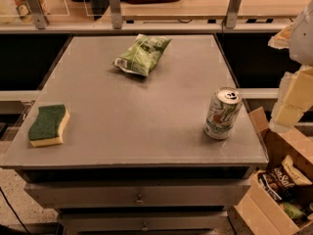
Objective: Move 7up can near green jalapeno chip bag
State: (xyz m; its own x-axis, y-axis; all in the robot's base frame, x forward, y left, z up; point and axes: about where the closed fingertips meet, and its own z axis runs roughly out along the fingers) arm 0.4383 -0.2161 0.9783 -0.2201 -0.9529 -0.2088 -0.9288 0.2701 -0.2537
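On the table's (122, 131) near-right corner: can (222, 113) standing upright, tab end up. Bag (143, 54) lies flat at far centre, well apart from the can. Sponge (48, 125) sits at the near-left edge, green side up. Gripper (292, 102) hangs off the table's right side, clear of the can; it's open. Box (274, 190) of snacks on the floor, near right.
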